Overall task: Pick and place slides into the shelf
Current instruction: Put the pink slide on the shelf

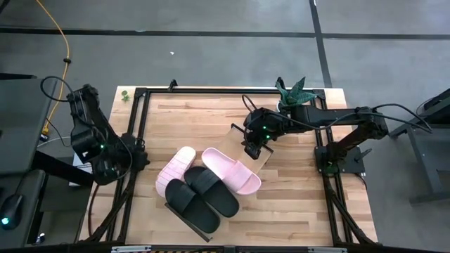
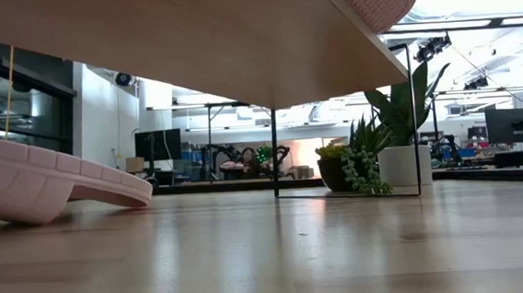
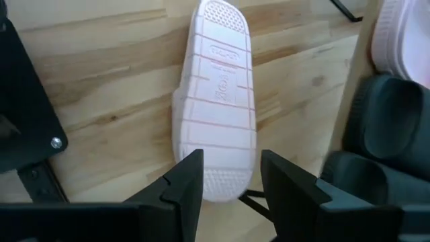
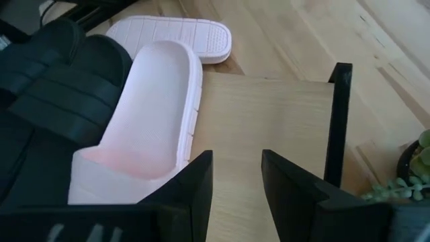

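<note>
Four slides near table centre: two pink, two black. One pink slide [image 1: 233, 171] sits sole-down on the shelf [image 1: 266, 159], matte, wide strap, smooth footbed showing, long side toward the board's bare part. The other pink slide [image 1: 176, 171] lies flipped, ribbed sole up with a stamped logo panel, on the tabletop [image 1: 295, 204] just beside the shelf; in the left wrist view it lies partly over the shelf's thin black frame. Two black slides [image 1: 202, 197] lie side by side, straps up, on the near end of the shelf, touching the upright pink one. Shelf: light-wood board, black metal edge, set diagonally across the table; from the low view its underside tilts up, one end raised on a thin black leg. Right gripper [image 1: 253, 149] hangs over the shelf's bare end, fingers parted a moderate gap, holding nothing. Left gripper [image 1: 138, 160] waits at the table's left edge, aimed at the flipped slide, fingers likewise parted and empty. Potted plants stand at the far right corner.
</note>
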